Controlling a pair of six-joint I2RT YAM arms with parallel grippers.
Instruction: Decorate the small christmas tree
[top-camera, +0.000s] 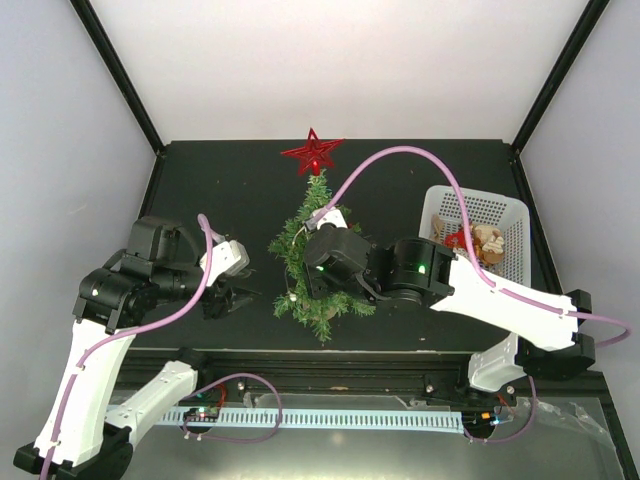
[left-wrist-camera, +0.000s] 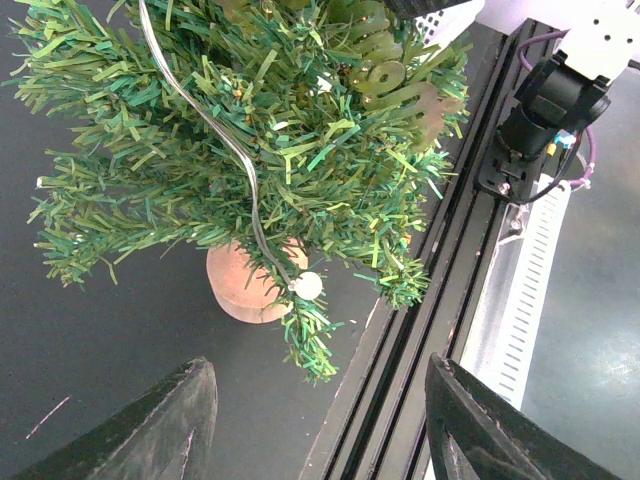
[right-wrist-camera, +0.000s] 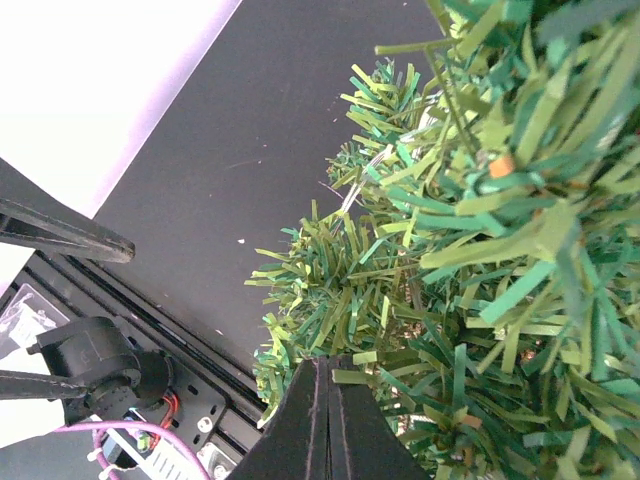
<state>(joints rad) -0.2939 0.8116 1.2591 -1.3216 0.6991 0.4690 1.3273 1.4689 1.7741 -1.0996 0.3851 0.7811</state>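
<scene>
The small christmas tree (top-camera: 312, 240) stands mid-table with a red star (top-camera: 313, 153) at its top. My right gripper (top-camera: 312, 270) reaches into its near side. In the right wrist view the fingers (right-wrist-camera: 328, 400) are pressed together, shut, with their tips among the needles (right-wrist-camera: 470, 250) and nothing visible between them. My left gripper (top-camera: 225, 297) hovers left of the tree, high over the table. It is open (left-wrist-camera: 320, 420) and empty, facing the brown base (left-wrist-camera: 250, 290). A silver wire with a white bead (left-wrist-camera: 308, 286) hangs down the branches (left-wrist-camera: 270, 130).
A white basket (top-camera: 510, 215) holding ornaments sits at the right, behind the right arm. The table's black rail (left-wrist-camera: 440, 300) runs just near the tree's base. Dark frame posts (top-camera: 115, 70) rise at the back corners.
</scene>
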